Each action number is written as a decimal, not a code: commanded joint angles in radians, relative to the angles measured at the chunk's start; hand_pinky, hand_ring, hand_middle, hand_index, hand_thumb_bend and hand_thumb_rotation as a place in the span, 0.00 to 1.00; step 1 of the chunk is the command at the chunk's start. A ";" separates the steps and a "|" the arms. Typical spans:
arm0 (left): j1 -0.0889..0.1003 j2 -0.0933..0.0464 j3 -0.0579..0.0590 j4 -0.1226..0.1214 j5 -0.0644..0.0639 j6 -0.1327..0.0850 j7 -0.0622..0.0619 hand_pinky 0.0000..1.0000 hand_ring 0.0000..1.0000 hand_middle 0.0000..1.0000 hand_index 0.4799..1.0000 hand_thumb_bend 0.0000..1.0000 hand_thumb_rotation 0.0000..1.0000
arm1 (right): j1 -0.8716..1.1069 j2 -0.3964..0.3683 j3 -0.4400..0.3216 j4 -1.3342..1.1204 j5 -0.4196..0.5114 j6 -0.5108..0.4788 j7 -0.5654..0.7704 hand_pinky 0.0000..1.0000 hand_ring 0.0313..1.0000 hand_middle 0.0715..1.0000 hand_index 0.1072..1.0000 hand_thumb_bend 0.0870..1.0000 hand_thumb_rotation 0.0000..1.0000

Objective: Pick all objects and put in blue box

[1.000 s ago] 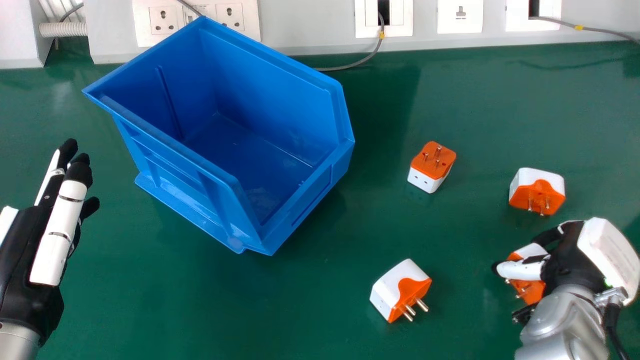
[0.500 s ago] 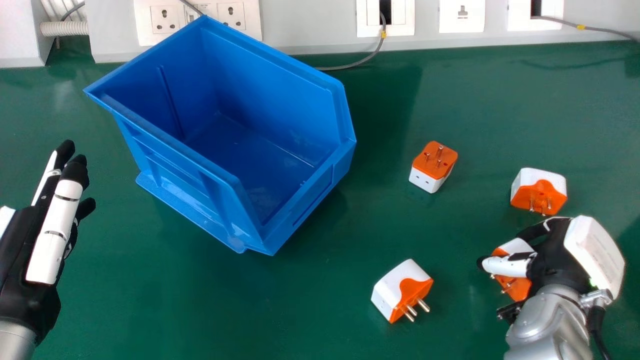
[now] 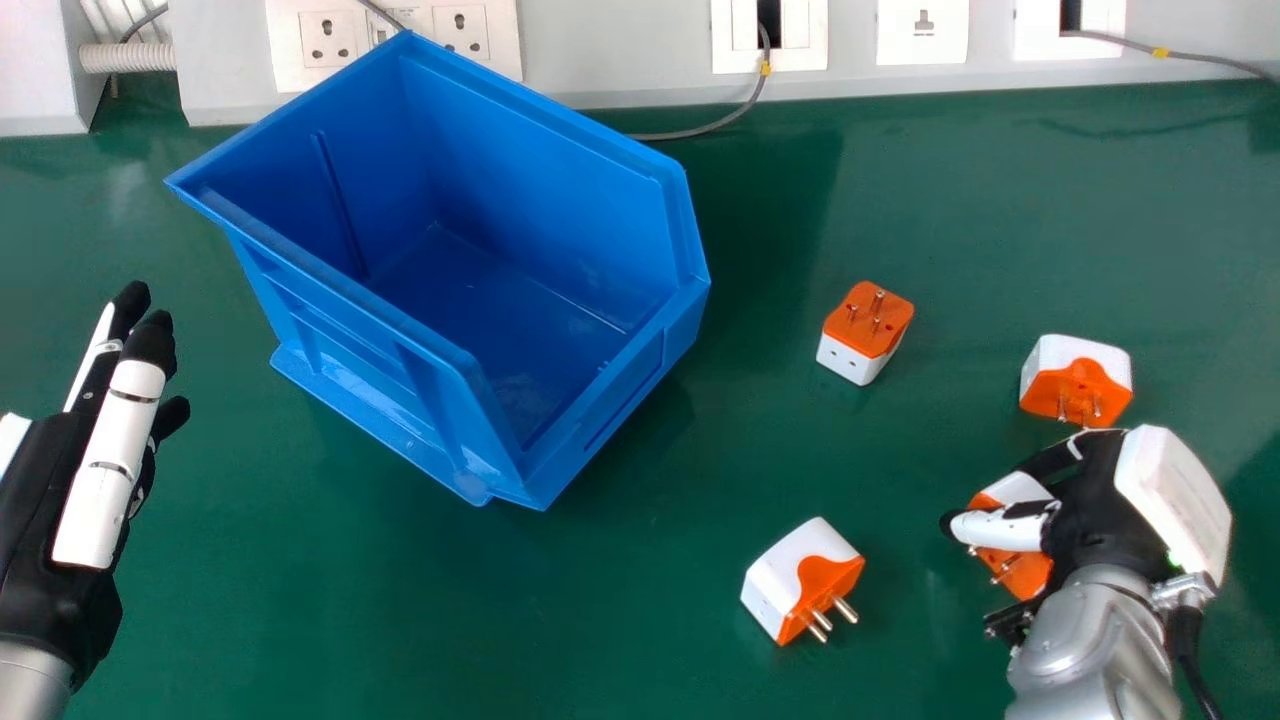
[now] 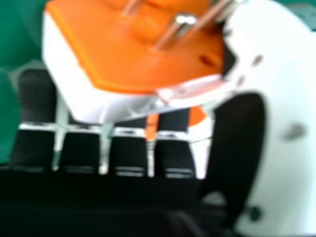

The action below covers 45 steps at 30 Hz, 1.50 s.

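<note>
Right hand (image 3: 1095, 500) slightly farther left; adapter (image 3: 1024, 574) in grasp

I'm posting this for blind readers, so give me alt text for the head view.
A robot's right hand grips an orange-and-white plug adapter at a green table, where three similar adapters lie. A blue box stands left of them; the open left hand is at left.

Likely a lab or workshop — green worktop (image 3: 400, 620), power sockets (image 3: 330, 40) along the back.
</note>
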 commanded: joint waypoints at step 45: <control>-0.003 0.017 0.026 -0.017 -0.016 0.006 -0.005 0.96 1.00 1.00 1.00 0.52 1.00 | 0.061 -0.002 0.008 -0.133 -0.027 0.005 -0.011 0.34 0.41 0.48 0.44 0.45 0.00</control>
